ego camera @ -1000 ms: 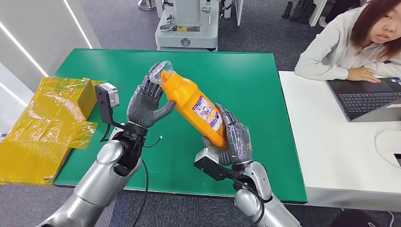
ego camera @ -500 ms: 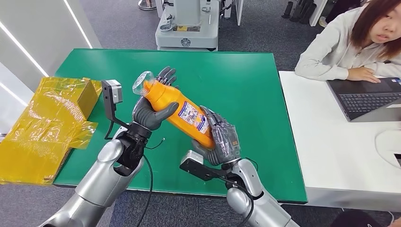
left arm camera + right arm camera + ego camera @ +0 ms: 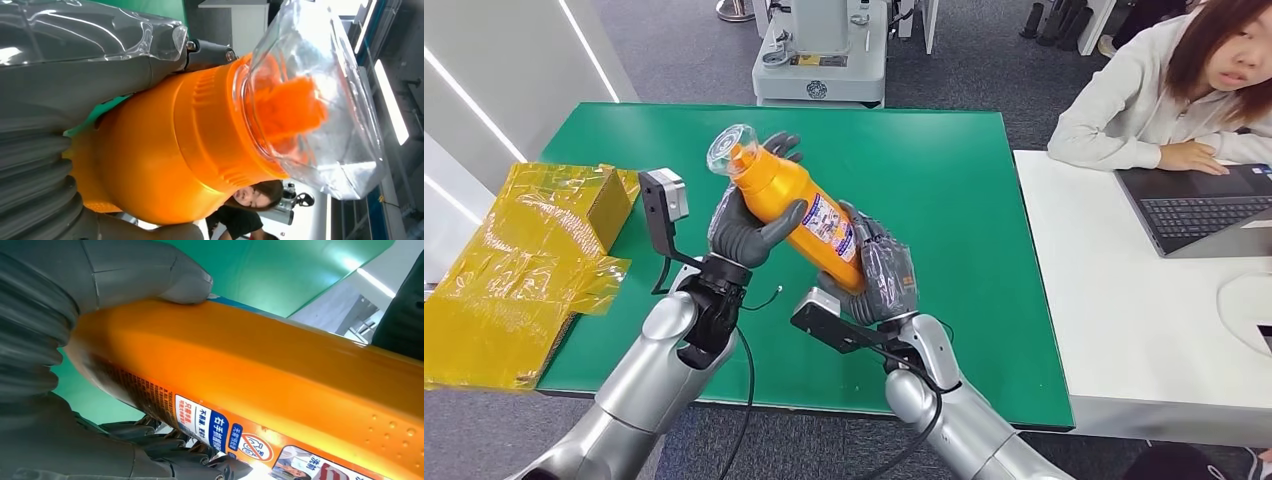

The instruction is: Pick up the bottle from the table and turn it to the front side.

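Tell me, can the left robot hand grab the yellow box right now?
Probably not yet. The left robot hand is busy gripping the orange bottle held with the right robot hand. The yellow box sits unblocked beside it.

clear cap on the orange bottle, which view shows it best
The left wrist view: the clear cap is close up, with the orange nozzle visible inside it. The head view shows the cap small, atop the orange bottle. The right wrist view shows the bottle's body and label.

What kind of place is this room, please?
Probably an office or robotics lab: a person works at a laptop on a white desk, beside a green-topped work table, with a machine base behind.
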